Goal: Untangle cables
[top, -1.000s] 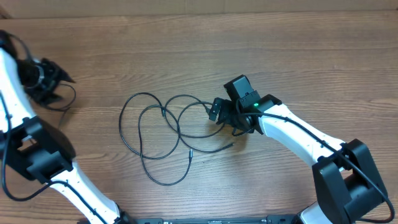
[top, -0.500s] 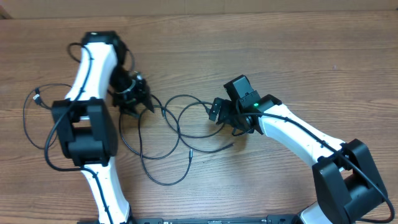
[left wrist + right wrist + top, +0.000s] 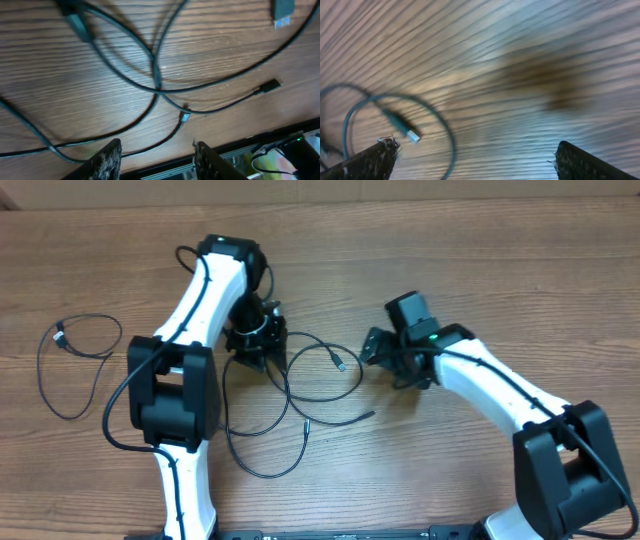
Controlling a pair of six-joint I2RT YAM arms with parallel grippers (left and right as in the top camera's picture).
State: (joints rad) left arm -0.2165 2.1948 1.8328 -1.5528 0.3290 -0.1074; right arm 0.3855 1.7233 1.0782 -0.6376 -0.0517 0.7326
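table [image 3: 520,270]: brown wood-grain top, grain running left to right, filling most of overhead view | far edge: pale beige strip [image 3: 400,188] along it | near edge: dark rail [image 3: 350,534], centre | left wrist view, near-right corner: blurred bright patch [image 3: 280,167] past table edge

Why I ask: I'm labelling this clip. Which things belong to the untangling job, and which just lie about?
Job:
tangled cables
lone cable, off to the left

Not the job:
table
left arm
right arm
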